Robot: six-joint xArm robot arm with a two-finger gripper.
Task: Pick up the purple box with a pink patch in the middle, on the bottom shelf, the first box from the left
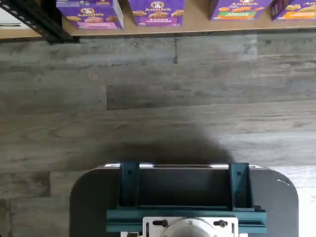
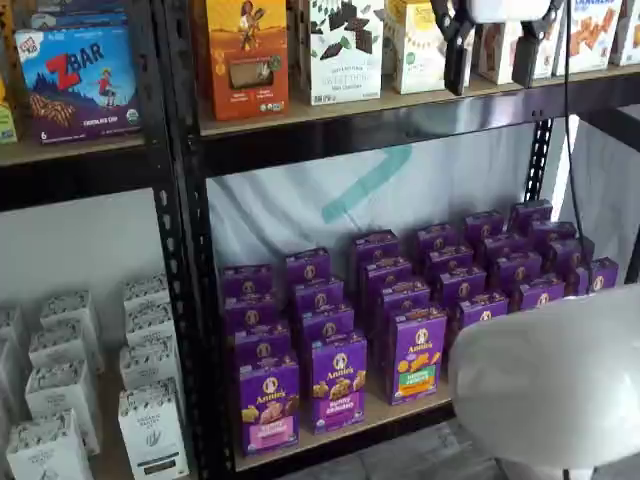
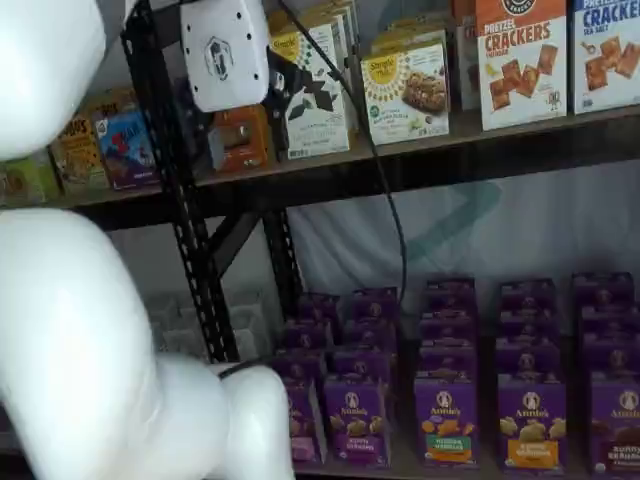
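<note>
The purple box (image 2: 268, 405) with a pink patch stands upright at the front left of the bottom shelf (image 2: 400, 412), beside the black upright. In the wrist view it (image 1: 91, 15) shows at the tan shelf edge (image 1: 197, 27). In a shelf view it (image 3: 300, 425) is partly hidden behind the white arm. My gripper (image 2: 492, 60) hangs high by the upper shelf, far above and to the right of the box. A plain gap shows between its two black fingers and it is empty. Its white body (image 3: 225, 50) also shows in a shelf view.
A purple carton with a purple band (image 2: 338, 385) and one with a green-and-orange patch (image 2: 418, 355) stand to the right, with rows behind. A black upright (image 2: 195, 300) borders the box. White boxes (image 2: 150, 430) fill the left bay. The arm (image 2: 550, 380) blocks the lower right. A dark mount (image 1: 182, 197) shows over the wood floor.
</note>
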